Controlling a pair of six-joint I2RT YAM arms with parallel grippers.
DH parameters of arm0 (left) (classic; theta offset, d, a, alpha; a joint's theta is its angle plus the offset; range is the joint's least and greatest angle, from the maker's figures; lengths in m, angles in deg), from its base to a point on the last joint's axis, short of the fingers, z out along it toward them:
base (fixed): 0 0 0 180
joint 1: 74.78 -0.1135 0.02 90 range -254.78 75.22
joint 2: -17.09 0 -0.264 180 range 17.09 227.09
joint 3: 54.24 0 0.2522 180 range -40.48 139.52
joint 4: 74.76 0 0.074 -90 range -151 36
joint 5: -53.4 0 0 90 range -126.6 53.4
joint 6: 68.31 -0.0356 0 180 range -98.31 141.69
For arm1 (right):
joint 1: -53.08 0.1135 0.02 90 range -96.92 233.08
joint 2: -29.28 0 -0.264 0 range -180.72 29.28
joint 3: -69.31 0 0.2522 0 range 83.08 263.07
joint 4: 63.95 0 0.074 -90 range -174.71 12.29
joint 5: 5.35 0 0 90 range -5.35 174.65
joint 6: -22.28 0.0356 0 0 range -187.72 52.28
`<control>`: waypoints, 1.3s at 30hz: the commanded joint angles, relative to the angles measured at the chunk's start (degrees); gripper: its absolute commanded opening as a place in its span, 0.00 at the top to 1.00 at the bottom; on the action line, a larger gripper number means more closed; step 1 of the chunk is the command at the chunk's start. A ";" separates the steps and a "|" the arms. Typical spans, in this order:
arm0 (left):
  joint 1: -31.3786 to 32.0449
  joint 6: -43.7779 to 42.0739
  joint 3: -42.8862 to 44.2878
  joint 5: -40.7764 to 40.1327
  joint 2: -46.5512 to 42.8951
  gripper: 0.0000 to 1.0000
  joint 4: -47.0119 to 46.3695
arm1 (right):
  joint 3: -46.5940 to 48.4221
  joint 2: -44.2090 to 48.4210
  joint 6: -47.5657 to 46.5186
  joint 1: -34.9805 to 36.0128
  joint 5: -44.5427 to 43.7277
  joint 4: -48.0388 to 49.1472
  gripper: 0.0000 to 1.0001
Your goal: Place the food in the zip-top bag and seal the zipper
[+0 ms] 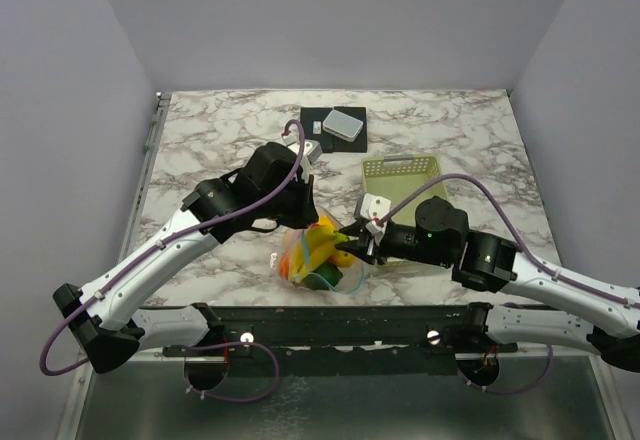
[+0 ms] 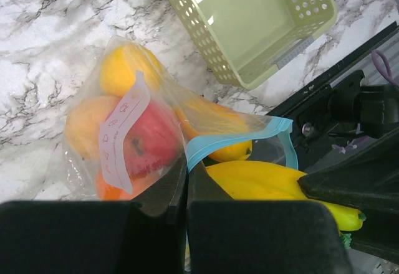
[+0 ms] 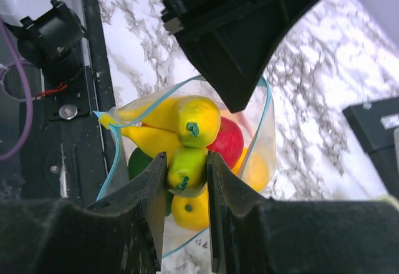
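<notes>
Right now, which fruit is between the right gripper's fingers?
The yellow-green fruit with the dark green tip; the red apple and brighter yellow fruit lie beyond the right gripper.

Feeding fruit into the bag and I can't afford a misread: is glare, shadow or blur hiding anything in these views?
Top external: even light, soft shadows, zip-top bag small but sharp. Left wrist: mild sheen on the film, zipper clear, left fingers dark and blurred. Right wrist: right fingers blurred, yellow-green fruit between them sharp.
</notes>
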 commanded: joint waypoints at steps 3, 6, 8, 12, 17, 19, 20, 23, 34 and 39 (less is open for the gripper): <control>-0.38 0.15 2.79 4.24 0.01 1.00 -0.72 | -7.43 4.78 -15.48 0.66 10.48 15.32 0.99; -0.38 0.15 3.06 5.19 0.23 1.00 -0.67 | -12.06 6.59 -21.39 0.77 12.77 19.87 0.99; -0.37 0.15 3.31 5.92 0.46 1.00 -0.70 | -14.80 7.57 -24.45 0.79 13.37 22.89 0.99; -0.49 0.03 3.84 7.74 0.91 1.00 -0.74 | -20.37 9.32 -29.68 0.80 13.65 29.92 0.99; -0.47 -0.36 4.47 10.96 1.25 1.00 -1.06 | -25.79 10.79 -35.29 0.80 13.02 38.24 0.99; -0.47 -0.46 4.43 11.92 1.33 1.00 -1.02 | -26.41 10.75 -37.15 0.80 12.47 39.61 0.99; -0.52 -0.39 4.35 12.22 1.31 1.00 -1.05 | -26.84 10.79 -37.99 0.80 12.41 40.43 0.99; -0.47 -0.07 4.22 12.58 1.30 1.00 -1.01 | -27.98 10.26 -40.90 0.81 11.16 43.06 0.99; -0.53 0.46 5.10 12.68 1.48 1.00 -0.37 | -29.38 10.86 -49.02 0.80 6.61 43.98 0.99; -0.56 -0.21 6.22 12.85 1.95 1.00 0.34 | -29.14 12.38 -51.98 0.80 4.32 41.65 0.99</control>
